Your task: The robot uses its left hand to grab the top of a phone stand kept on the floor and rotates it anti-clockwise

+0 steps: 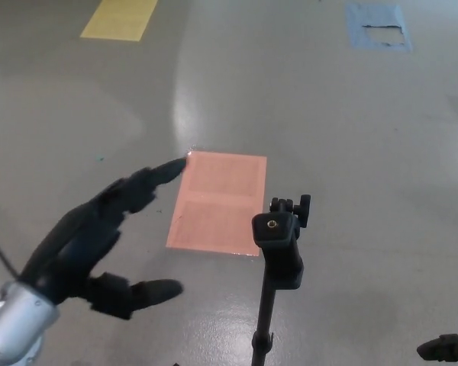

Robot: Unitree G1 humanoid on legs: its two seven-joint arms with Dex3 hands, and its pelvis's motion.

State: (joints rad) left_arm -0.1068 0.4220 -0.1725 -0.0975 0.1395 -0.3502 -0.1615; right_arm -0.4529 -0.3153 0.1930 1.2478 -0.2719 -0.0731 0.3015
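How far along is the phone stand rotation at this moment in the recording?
Early stage: nothing looks done. The phone stand stands upright on the floor, untouched. In hand: the left hand is open, fingers spread, reaching toward the stand's top from its left with a clear gap remaining. The right hand sits at the lower right edge, uninvolved. Left: closing the gap, gripping the top, and turning it anti-clockwise.
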